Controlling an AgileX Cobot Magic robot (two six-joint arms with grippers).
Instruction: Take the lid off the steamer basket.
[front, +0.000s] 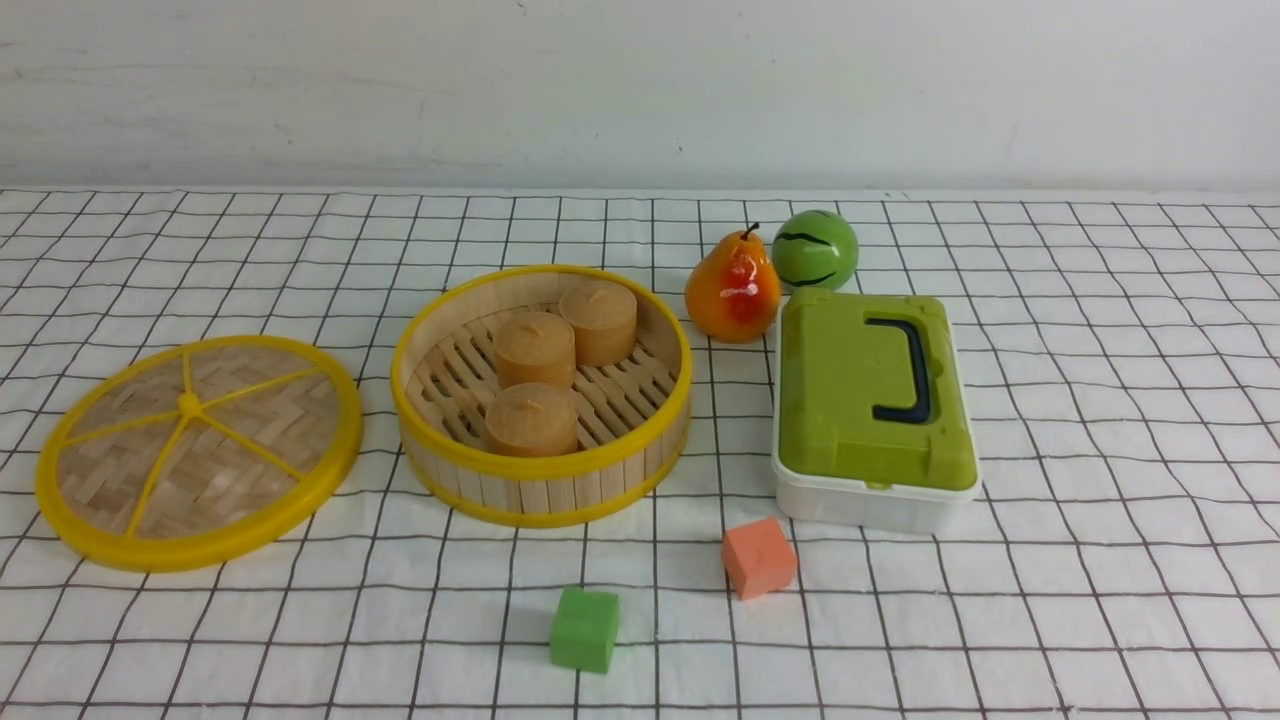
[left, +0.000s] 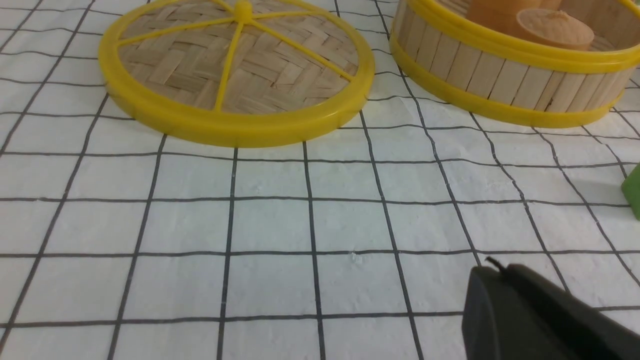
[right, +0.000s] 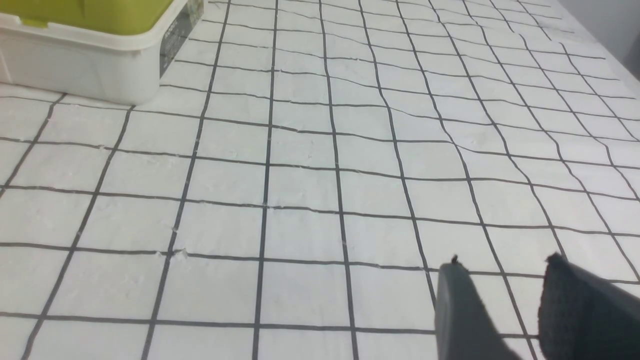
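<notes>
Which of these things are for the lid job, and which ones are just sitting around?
For the job:
- lid, lying flat on the cloth, off and left of the basket
- steamer basket, open, three brown buns inside

Just lying about:
- pear
- green ball
- white box with green top
- orange cube
- green cube

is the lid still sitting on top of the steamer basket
No, the lid lies flat on the checked cloth to the left of the steamer basket, which stands open with three brown cylinders inside.
</notes>
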